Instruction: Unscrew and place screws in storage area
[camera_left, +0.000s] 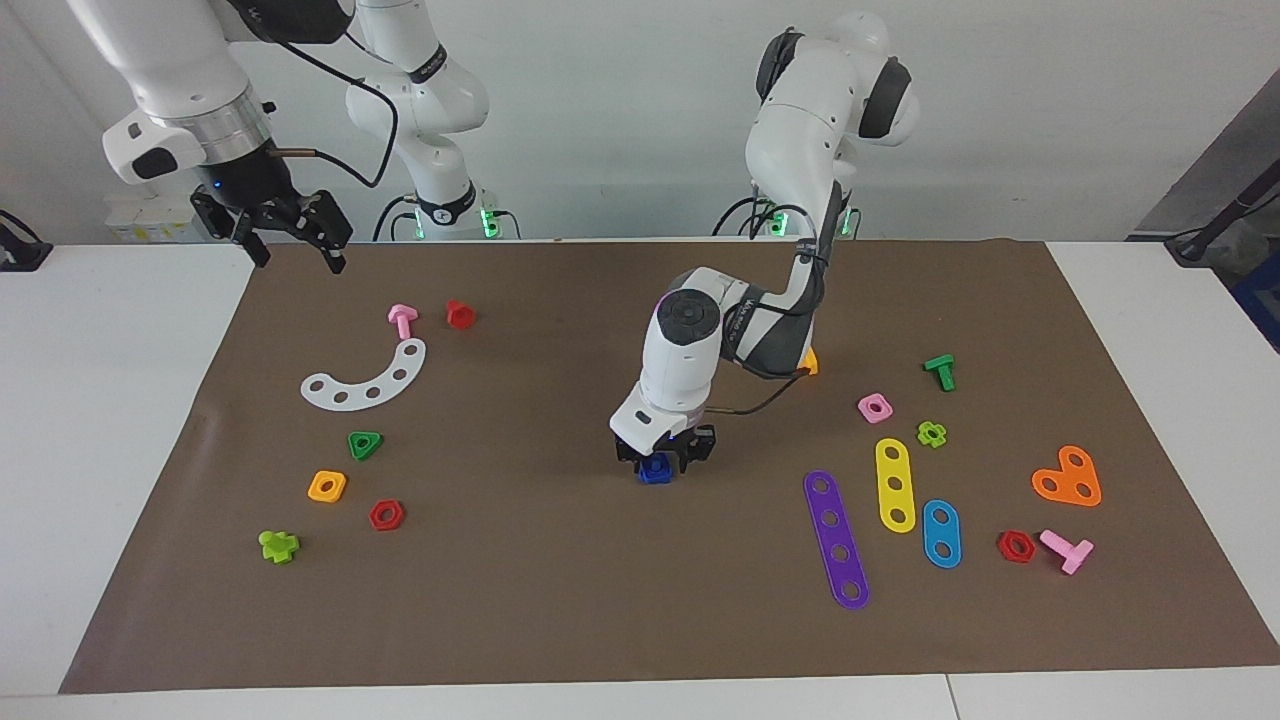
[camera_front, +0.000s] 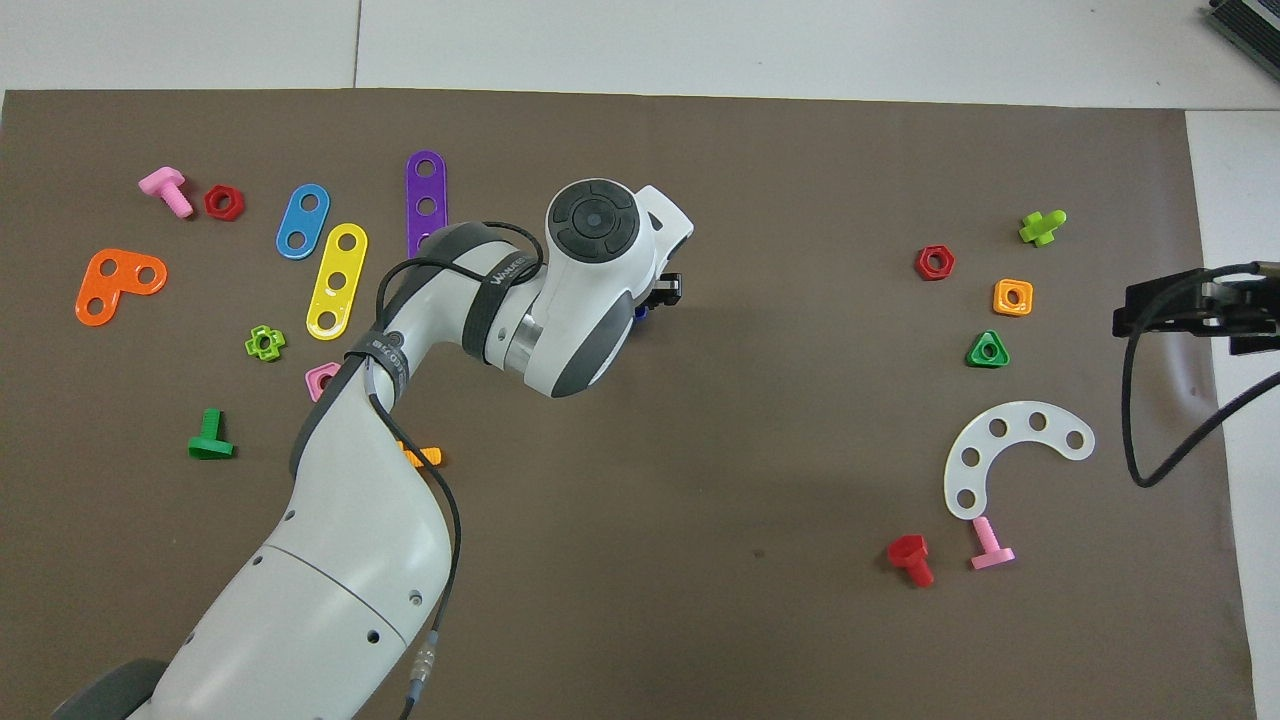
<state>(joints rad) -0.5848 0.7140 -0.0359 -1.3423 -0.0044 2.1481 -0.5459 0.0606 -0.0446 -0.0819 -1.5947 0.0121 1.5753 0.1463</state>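
Two white Franka arms with black two-finger hands

The left arm (camera_left: 790, 110) has glossy white shells, dark grey joint bands and a round dark grey cap on its wrist; a black cable is strapped along its forearm, and its hand (camera_left: 660, 462) is black. The right arm (camera_left: 170, 80) ends in a silver metal ring above a black hand (camera_left: 290, 240), with a black cable looping to it. Green lights glow at both bases.
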